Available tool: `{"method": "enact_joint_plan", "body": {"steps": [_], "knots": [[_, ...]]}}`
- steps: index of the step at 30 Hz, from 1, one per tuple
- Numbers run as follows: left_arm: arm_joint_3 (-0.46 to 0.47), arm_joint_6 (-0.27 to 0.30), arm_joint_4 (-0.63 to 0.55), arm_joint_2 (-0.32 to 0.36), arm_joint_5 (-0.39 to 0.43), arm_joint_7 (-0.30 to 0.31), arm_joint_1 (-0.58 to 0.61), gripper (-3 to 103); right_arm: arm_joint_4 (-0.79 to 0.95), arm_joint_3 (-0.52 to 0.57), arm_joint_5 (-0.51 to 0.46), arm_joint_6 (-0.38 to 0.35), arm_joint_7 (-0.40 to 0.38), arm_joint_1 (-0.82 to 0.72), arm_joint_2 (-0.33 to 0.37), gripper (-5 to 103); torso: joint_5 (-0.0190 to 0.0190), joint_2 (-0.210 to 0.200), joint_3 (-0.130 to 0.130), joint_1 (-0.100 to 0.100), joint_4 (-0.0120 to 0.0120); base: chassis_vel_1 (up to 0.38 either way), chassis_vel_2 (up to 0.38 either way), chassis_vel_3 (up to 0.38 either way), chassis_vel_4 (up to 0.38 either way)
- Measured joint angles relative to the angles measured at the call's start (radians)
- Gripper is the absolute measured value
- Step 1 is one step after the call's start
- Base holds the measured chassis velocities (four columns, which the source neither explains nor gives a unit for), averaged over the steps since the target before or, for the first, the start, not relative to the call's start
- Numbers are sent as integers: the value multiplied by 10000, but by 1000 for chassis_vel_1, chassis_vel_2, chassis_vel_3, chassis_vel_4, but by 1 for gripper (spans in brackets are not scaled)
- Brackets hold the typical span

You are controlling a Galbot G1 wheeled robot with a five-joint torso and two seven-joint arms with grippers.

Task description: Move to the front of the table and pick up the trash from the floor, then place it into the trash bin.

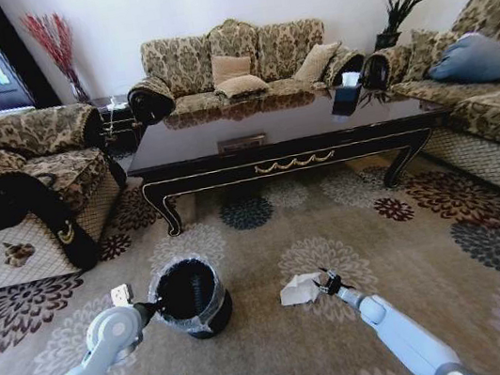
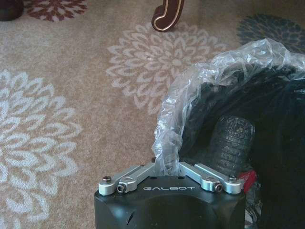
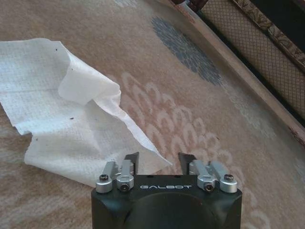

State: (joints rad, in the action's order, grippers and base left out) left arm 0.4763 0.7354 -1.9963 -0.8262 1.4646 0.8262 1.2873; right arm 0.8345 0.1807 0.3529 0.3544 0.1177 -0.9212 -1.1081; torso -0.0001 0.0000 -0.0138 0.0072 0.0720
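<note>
The white paper wrapper lies on the patterned carpet in front of the coffee table, just to the right of the trash bin. It looks thin, limp and very light, with one corner folded up; it should crumple rather than resist, so a pinch on the near edge or the raised fold would likely hold it best, and a loose grip could let it slip out.

The right gripper hangs low over the carpet at the near edge of the paper, its jaws open and straddling that corner without yet closing on it.

The left gripper sits at the bin's rim, its jaws closed on the clear plastic liner bunched there. Inside the black bin a dark ribbed cylindrical object stands against the wall, and something red shows beside the gripper; what it is cannot be told.
</note>
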Motion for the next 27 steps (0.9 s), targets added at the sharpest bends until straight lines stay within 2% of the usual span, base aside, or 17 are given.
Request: {"method": "enact_joint_plan", "body": {"steps": [1,4,7,8,9,10,13,20,27], "knots": [[0,0,0,0,0,0,0,0,0,0,0,0,0,0,0,50,0,0,0,0,0,0,0,0,0],[-133,0,33,-73,-12,-2,-128,0,-63,9,-3,28,-8,30,38,33,-1,1,0,0,1,0,0,0,0],[-185,0,54,-91,-16,-3,-191,0,-105,11,-6,35,-12,37,33,33,1,0,0,0,1,0,0,0,0],[-197,0,66,-93,-22,-3,-215,0,-128,12,-6,36,-14,43,11,22,0,0,0,0,1,0,0,0,0],[-202,0,72,-93,-23,-3,-225,0,-145,12,-7,37,-16,47,-18,16,-1,1,-1,0,1,0,0,0,0],[-202,0,72,-93,-23,-3,-225,0,-145,12,-7,37,-16,47,-18,16,-1,1,-1,0,1,0,0,0,0],[-198,0,83,-89,-31,-2,-222,0,-181,15,-6,42,-30,53,-128,2,3,0,0,0,-1,0,0,0,0],[-184,0,108,-108,-40,-2,-227,0,-91,15,-39,56,-53,18,-59,0,2,0,0,0,-2,0,0,0,0],[-541,0,108,-249,-125,36,-452,0,992,19,-547,-90,-119,-285,543,0,3,0,0,0,0,0,0,0,0]]}}
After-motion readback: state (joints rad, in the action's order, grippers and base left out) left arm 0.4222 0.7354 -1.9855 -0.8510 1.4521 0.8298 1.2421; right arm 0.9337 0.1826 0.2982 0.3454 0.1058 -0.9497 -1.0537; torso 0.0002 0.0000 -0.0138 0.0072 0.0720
